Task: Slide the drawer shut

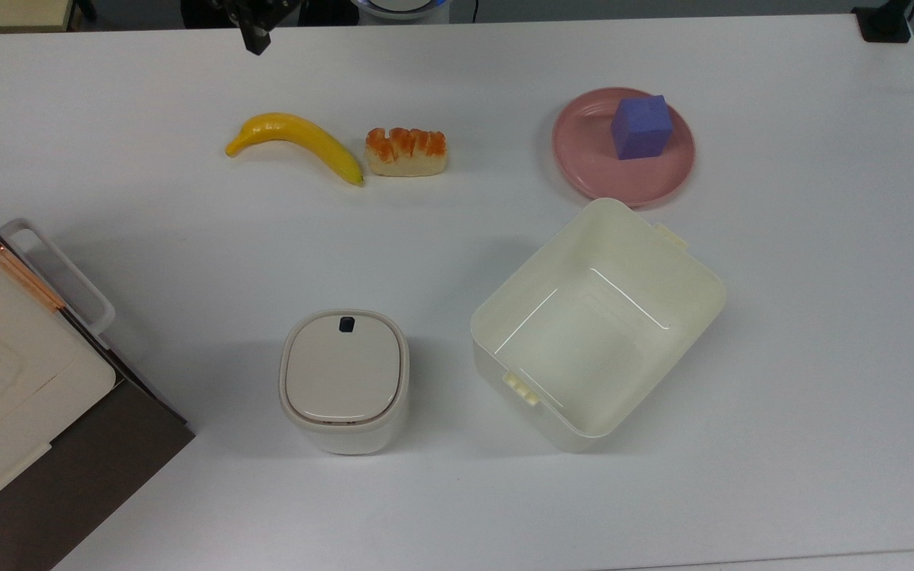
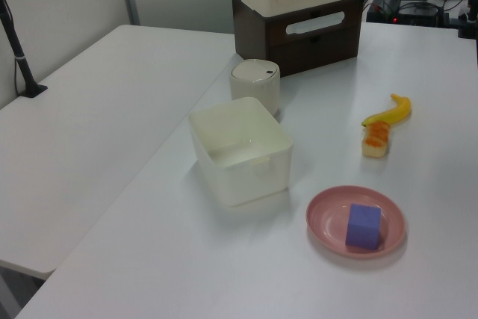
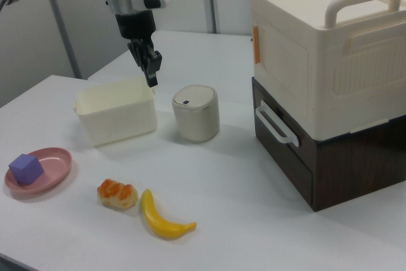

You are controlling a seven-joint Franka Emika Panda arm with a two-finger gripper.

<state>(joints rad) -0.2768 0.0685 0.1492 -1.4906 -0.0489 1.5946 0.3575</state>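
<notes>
The white worktop (image 1: 457, 492) carried everything. At the top view's left edge stood the dark brown cabinet (image 3: 342, 169) with a big cream box (image 3: 317, 49) stacked on it; the drawer (image 3: 285, 141) sat in this cabinet, its dark front flush with the cabinet face and its white loop handle (image 3: 276, 125) sticking out toward the middle of the worktop. The cream open bin (image 1: 596, 325) stood empty a little toward the top view's right of the centre, turned at an angle to the worktop edges. The small lidded bin (image 1: 343, 381) stood upright near it on the top view's left, apart from it. The pink plate (image 1: 584, 159) lay near the far edge in the top view, just beside the open bin's corner, and the purple cube (image 1: 642, 127) rested on it. The banana (image 1: 298, 143) and the piece of orange-topped food (image 1: 406, 151) lay close together, almost touching, toward the far edge. The hand (image 3: 151, 68) hung in the air above the worktop, well apart from the drawer, pointing down; its fingers were close together and held nothing.
</notes>
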